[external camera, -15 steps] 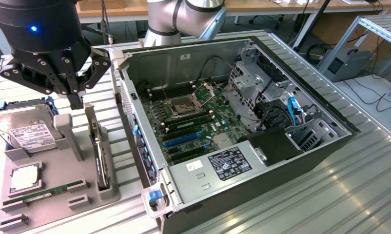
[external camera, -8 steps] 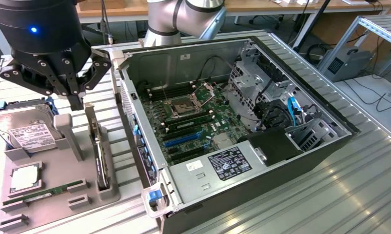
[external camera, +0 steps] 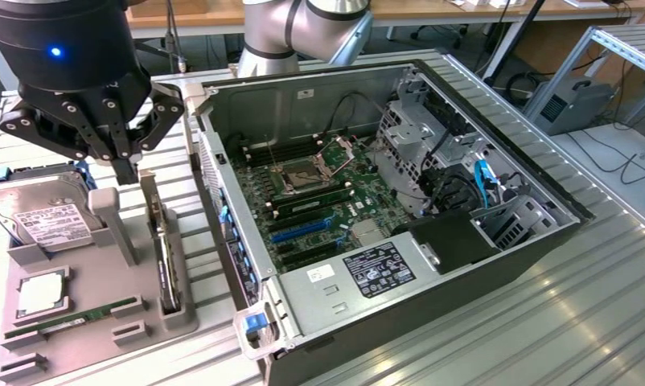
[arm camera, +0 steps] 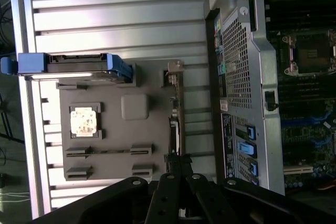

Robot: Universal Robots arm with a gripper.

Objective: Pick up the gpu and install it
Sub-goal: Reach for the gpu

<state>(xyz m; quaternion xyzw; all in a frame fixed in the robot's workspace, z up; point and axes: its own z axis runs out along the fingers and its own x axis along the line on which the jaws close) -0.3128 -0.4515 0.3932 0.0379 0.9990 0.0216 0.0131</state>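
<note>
Gpu (external camera: 164, 261): 1 card, standing on edge in the grey holder (external camera: 97, 281) on the worktop, beside the open computer case (external camera: 301, 301). Tool (external camera: 126, 170): closed, empty, above the holder near the card.

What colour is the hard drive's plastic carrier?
Blue plastic carrier; wrist view shows it best.

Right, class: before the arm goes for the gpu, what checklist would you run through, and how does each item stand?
1. gpu standing edge-on in its slot on the grey tray: ok.
2. Gripper above the tray, in line with the card in the wrist view: ok.
3. gpu held: not ok, it sits in the tray.
4. Case open, motherboard exposed: ok.
5. Blue expansion slots free of cards: ok.
6. Hard drive apart from the gpu: ok.
</note>
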